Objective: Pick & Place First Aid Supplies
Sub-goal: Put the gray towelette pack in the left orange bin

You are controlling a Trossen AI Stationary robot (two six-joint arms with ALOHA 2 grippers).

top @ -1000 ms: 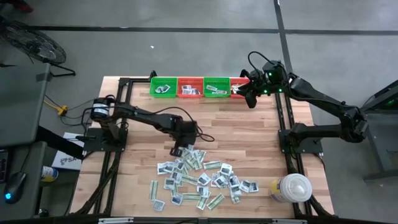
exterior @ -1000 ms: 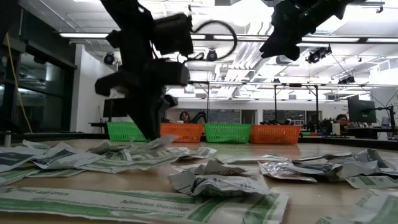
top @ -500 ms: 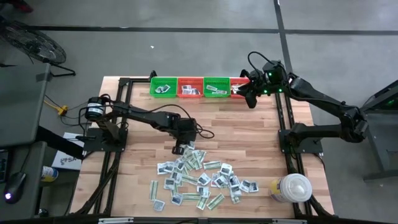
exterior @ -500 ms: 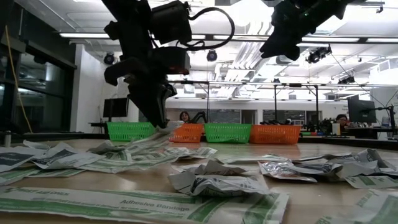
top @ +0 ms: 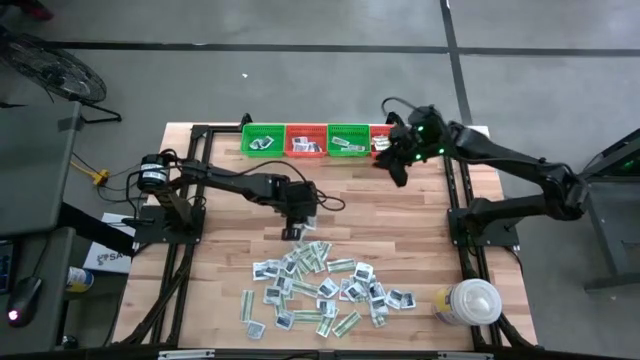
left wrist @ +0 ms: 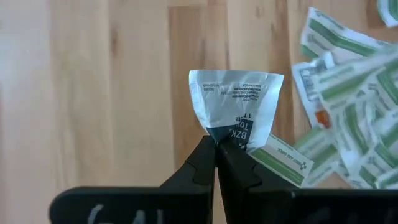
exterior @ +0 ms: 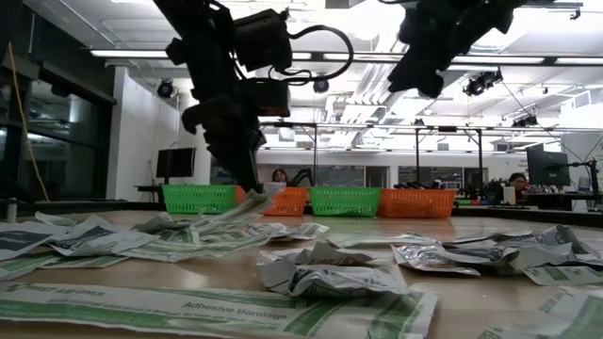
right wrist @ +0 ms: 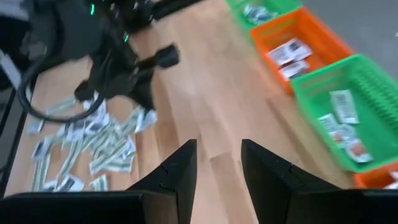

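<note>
Left tool (left wrist: 216, 163) lifted packet (left wrist: 236, 109), hanging upright.

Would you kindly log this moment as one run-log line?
left gripper: shut on white packet, above the table beside the pile | right gripper: open, empty, near the baskets | phase: carrying packet

The packets (top: 320, 290), white-grey squares with dark marks and narrow pale-green strips, lie overlapping in a loose heap on the table's (top: 400, 215) near half. One white square packet (left wrist: 236, 106) with dark print hangs off the wood, pinched at its lower corner, just beyond the heap's far edge.
</note>
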